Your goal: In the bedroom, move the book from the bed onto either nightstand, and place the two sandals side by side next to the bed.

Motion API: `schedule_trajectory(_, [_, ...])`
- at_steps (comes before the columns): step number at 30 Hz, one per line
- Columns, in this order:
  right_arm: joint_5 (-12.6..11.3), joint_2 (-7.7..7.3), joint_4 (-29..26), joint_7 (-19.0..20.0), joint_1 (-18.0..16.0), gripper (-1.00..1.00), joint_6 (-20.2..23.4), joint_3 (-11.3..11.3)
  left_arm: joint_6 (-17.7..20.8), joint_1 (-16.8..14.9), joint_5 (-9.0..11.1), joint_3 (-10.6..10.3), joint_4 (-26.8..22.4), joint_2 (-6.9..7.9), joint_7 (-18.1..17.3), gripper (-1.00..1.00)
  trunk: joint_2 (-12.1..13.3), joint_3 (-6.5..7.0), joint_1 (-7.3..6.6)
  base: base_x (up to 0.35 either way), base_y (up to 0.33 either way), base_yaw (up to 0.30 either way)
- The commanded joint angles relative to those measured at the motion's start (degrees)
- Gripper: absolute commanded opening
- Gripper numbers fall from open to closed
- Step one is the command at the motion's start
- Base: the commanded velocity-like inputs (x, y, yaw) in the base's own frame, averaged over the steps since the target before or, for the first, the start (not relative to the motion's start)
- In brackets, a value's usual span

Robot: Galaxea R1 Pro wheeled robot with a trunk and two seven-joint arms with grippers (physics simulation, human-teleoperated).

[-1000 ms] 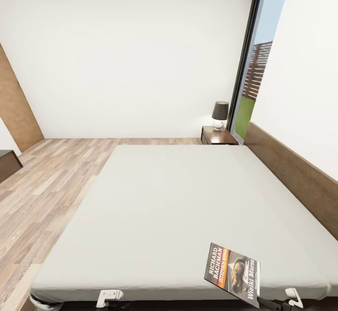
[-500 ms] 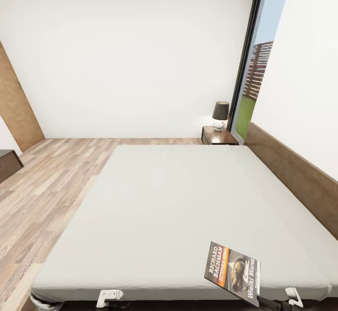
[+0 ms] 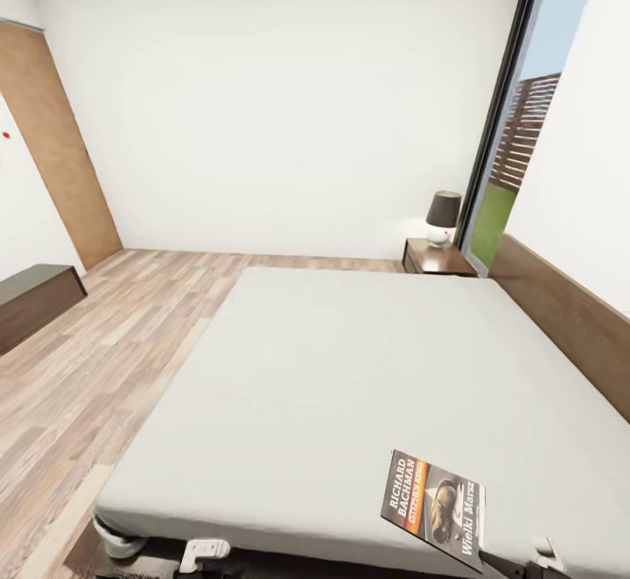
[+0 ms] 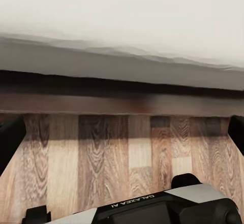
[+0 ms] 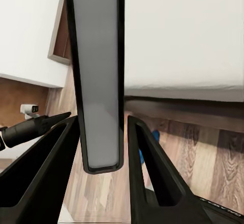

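White walls (image 3: pixel 289 98) fill the upper part of the head view, evenly lit. A wood-plank floor (image 3: pixel 114 343) in mixed brown tones runs across the left side and lower left. A tall wooden panel (image 3: pixel 61 159) stands against the wall at the upper left, with a low dark cabinet (image 3: pixel 35 303) below it at the left edge. At the upper right, a dark-framed window (image 3: pixel 525 107) shows sky, a slatted fence and grass. Just left of it sits a lamp (image 3: pixel 443 216) with a dark shade.
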Motion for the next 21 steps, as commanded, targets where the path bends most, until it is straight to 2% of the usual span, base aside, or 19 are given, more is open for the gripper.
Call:
schedule_trajectory(1, [-0.5, -0.03, 0.0, 0.2, 0.0, -1.0, 0.6, 0.2, -0.2, -0.1, 0.5, -0.5, 0.1, -0.01, -0.2, 1.0, -0.1, -0.13, 0.04, 0.0, 0.0, 0.279])
schedule_trajectory(21, [-0.4, -0.03, 0.0, 0.1, 0.0, -1.0, 0.6, 0.2, -0.2, -0.1, 0.5, -0.5, 0.1, -0.03, -0.2, 1.0, -0.1, -0.13, 0.04, 0.0, 0.0, 0.28])
